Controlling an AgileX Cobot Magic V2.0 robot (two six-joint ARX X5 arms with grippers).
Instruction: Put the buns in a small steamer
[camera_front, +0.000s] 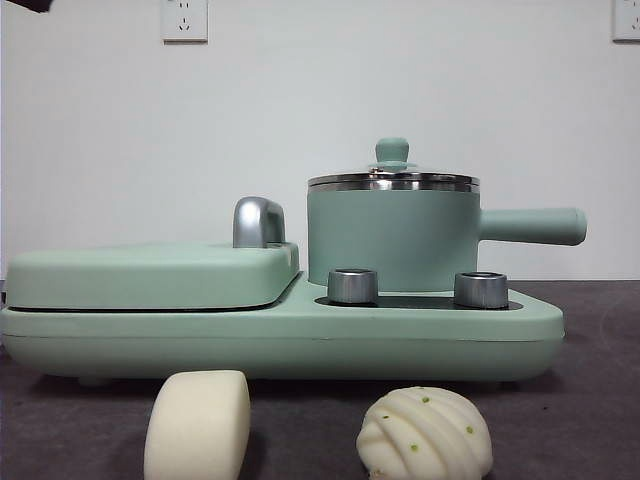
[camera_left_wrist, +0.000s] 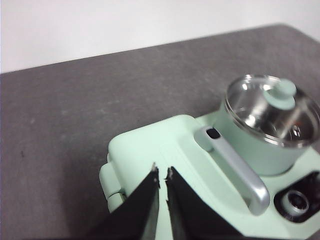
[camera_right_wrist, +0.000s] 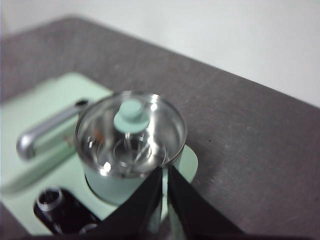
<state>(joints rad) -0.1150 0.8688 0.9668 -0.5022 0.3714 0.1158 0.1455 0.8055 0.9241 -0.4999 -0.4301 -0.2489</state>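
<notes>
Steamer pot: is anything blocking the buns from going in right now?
Yes. The glass lid with its green knob sits closed on the small steamer. Both buns, the cream block and the ridged one, lie on the table in front.

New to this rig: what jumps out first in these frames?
The mint-green steamer, glass lid on, stands at the right of a matching cooker base, beside the flat hinged griddle on the left. In front of the base, on the dark table, lie the two buns: a smooth cream bun and a ridged green-specked bun. The left gripper hangs over the griddle and the right gripper near the steamer, both nearly closed and empty.
</notes>
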